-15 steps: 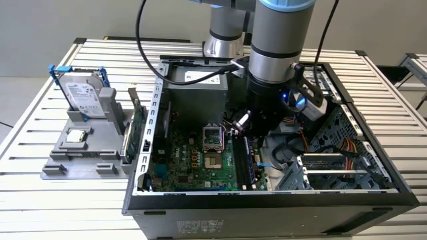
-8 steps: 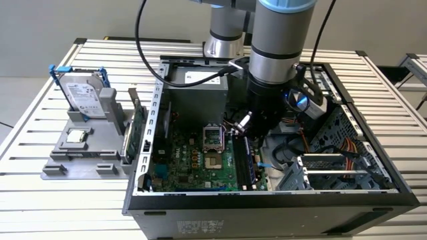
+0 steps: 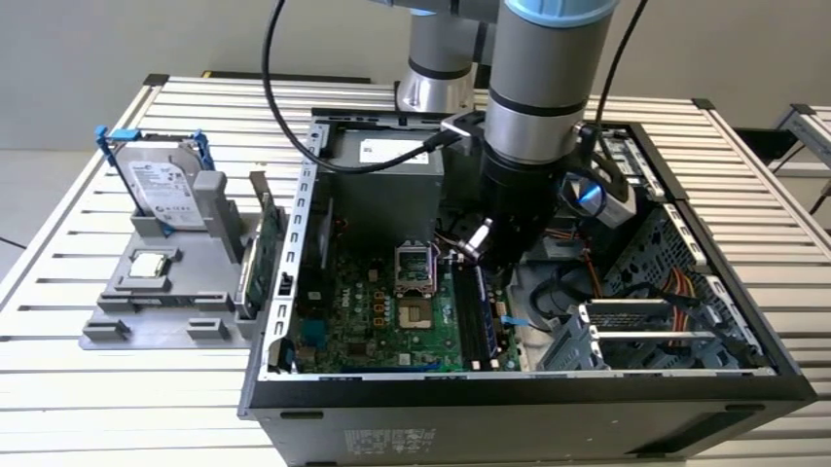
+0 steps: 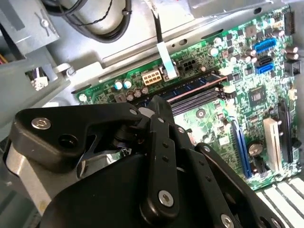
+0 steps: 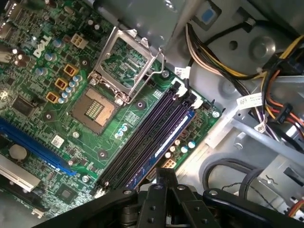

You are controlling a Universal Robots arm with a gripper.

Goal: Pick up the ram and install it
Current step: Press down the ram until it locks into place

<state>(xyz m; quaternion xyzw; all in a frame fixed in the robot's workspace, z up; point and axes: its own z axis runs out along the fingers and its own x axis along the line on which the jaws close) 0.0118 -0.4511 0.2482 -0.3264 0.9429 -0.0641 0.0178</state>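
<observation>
- In the first wrist view the ram (image 5: pixel 159 149) sits in a motherboard (image 5: pixel 95 71) slot, directly under the gripper (image 5: pixel 164 183).
- Whether the gripper is spread or pressed together, I cannot tell.
- The exterior view shows a hard drive (image 3: pixel 166 185) outside the case (image 3: pixel 546 418).

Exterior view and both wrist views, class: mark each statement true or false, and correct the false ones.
1. The computer case lies open, with its motherboard showing. True.
2. The hard drive with blue clips sits inside the case. False: it stands on the grey holder on the table, to the exterior view's left of the case.
3. The arm reaches down into the case above the memory slots. True.
4. A cooler covers the processor socket. False: the socket is bare and its metal frame is swung up.
5. The ram lies on the table outside the case. False: it stands in one of the memory slots.
</observation>
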